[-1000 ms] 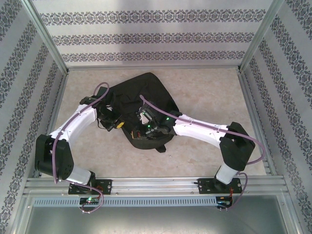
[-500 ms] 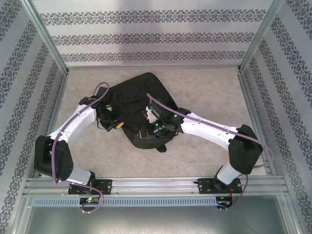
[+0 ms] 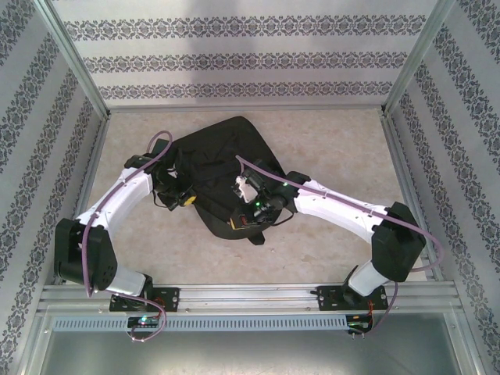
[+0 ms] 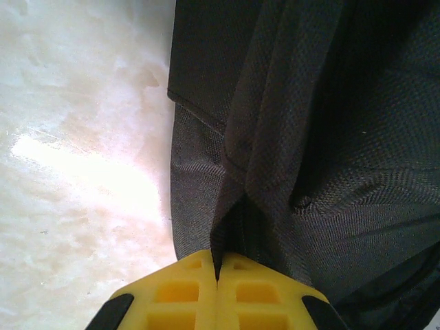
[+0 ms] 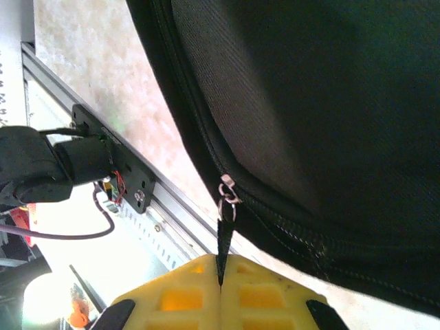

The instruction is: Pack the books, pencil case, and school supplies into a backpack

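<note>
Zipper work is under way on the black backpack (image 3: 226, 156), which lies flat in the middle of the table (image 3: 336, 148) between the two arms. The right gripper (image 5: 220, 278) is clamped together on the strap-like zipper pull (image 5: 223, 237), and over the last second its arm has swung outward to the right, dragging the wrist along the bag's near edge, while the left gripper (image 4: 216, 275) stays pinched on a fold (image 4: 237, 185) of the bag's fabric, anchoring it. That drift likely means the zip is running along its track, though whether it is opening or closing the bag cannot be told.
</note>
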{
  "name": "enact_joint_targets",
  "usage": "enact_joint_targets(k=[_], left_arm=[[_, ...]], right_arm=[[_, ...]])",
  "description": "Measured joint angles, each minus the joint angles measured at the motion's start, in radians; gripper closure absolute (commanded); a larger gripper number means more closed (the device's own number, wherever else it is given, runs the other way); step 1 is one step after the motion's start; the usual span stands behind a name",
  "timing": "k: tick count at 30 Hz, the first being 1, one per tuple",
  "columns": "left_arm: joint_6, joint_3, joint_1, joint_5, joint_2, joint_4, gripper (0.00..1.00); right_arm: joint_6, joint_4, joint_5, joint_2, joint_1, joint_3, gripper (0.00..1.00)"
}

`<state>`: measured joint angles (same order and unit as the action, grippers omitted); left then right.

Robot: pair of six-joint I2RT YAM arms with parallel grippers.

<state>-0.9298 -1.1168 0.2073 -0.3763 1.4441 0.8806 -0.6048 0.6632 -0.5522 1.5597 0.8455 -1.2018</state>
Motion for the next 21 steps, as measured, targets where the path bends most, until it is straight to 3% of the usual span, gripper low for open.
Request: enact_joint_targets(k=[7,10,16,18,21], left_arm=[[0.036,-0.020,-0.026,0.026,-0.009,0.024,1.00],[0.057,-0.053,-0.026,0.047,-0.009,0.039,0.72],[0.072,-0.168,-0.064,0.095,-0.013,0.051,0.31],[0.071,-0.176,-0.071,0.116,-0.035,0.064,0.25],[0.064,-0.163,-0.079,0.140,-0.105,0.108,0.24]], right_arm=[[0.040,0.050,0.003,-0.014,-0.025,-0.006,1.00],[0.008,0.039,0.004,0.001,0.015,-0.056,1.00],[-0.172,-0.060,0.004,0.163,0.113,-0.224,1.00],[-0.227,-0.095,0.004,0.235,0.138,-0.296,1.00],[-0.290,-0.140,0.005,0.318,0.169,-0.395,1.00]])
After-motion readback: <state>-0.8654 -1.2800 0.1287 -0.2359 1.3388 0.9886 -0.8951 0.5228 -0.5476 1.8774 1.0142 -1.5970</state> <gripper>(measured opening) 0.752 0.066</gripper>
